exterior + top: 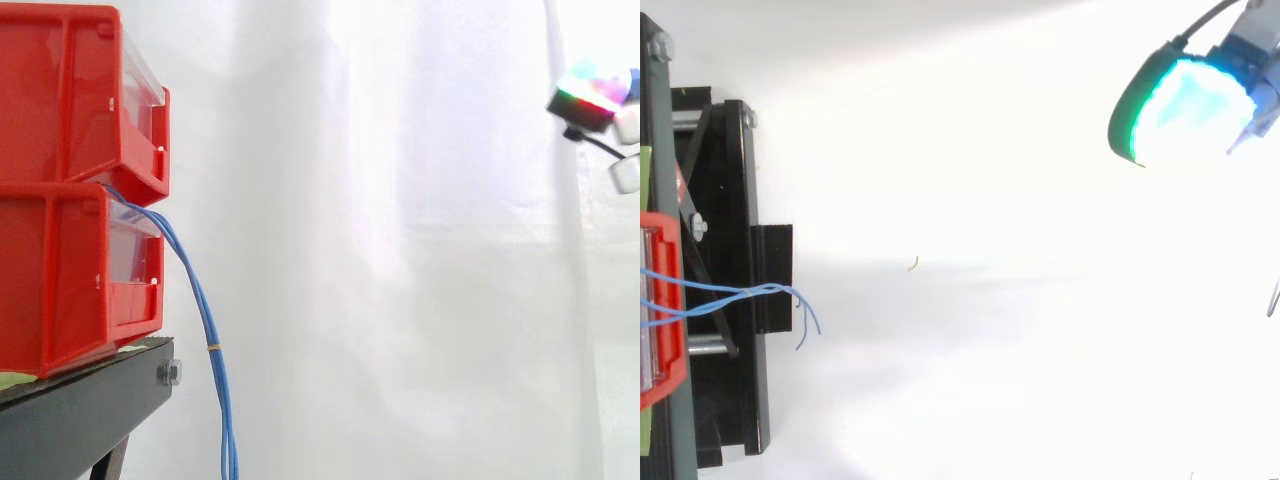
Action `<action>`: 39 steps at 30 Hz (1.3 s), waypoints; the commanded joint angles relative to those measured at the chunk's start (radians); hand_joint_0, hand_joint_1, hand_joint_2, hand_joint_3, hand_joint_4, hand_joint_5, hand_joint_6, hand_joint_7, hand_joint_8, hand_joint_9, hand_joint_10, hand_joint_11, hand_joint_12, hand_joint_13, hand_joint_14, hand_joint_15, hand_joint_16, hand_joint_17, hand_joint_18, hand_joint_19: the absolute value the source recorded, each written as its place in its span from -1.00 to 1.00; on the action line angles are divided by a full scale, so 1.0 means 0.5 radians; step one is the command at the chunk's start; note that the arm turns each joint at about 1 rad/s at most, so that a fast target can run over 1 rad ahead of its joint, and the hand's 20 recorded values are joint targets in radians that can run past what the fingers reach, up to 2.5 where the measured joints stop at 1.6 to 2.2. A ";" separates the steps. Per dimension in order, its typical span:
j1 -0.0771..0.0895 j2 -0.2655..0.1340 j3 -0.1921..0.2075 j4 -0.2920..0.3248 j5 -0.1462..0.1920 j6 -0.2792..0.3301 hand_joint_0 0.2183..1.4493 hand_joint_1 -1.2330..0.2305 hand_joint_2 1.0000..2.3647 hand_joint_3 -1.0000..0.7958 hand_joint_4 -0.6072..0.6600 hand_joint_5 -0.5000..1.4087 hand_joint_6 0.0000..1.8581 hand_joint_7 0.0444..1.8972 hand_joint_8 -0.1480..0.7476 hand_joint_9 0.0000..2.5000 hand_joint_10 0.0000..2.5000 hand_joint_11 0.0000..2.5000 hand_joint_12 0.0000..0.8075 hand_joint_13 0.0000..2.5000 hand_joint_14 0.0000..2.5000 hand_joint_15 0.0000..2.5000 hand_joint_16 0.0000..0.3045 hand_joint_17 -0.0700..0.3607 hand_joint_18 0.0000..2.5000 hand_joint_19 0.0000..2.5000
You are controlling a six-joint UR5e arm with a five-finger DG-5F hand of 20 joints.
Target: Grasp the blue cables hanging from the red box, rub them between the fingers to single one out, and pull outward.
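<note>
Against the white curtain (400, 250), the hand (1185, 110) looms closest under the overhead camera, at 2 o'clock in both views, glowing cyan and green. Whether it is spread or curled I cannot tell; it is well apart from everything else. Further off, at 9 o'clock, the blue cables (203, 310) come out from between 2 stacked red bins, the upper bin (60, 90) resting on the lower bin (50, 280). They hang in a curve past the lower bin's front and down beyond the edge of the black stand (80, 410). A thin yellow band (213, 347) circles them at about the stand's height. From above, their loose ends (810, 325) splay apart.
</note>
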 commanded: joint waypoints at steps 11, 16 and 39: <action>0.000 0.001 -0.001 0.000 0.003 0.000 -0.71 -0.06 -1.00 -0.44 0.14 -0.76 -0.46 -0.45 -0.12 -0.73 -1.00 -1.00 0.06 -0.80 -1.00 -0.92 -0.52 0.08 -0.76 -0.77; 0.000 0.001 0.002 0.000 -0.001 0.000 -0.71 -0.05 -1.00 -0.44 0.15 -0.75 -0.46 -0.45 -0.12 -0.72 -1.00 -1.00 0.06 -0.79 -1.00 -0.93 -0.53 0.08 -0.76 -0.77; 0.019 -0.002 0.002 -0.193 -0.004 0.006 -0.68 -0.03 -1.00 -0.44 0.16 -0.75 -0.46 -0.44 -0.12 -0.70 -1.00 -1.00 0.04 -0.78 -1.00 -0.91 -0.54 0.06 -0.75 -0.74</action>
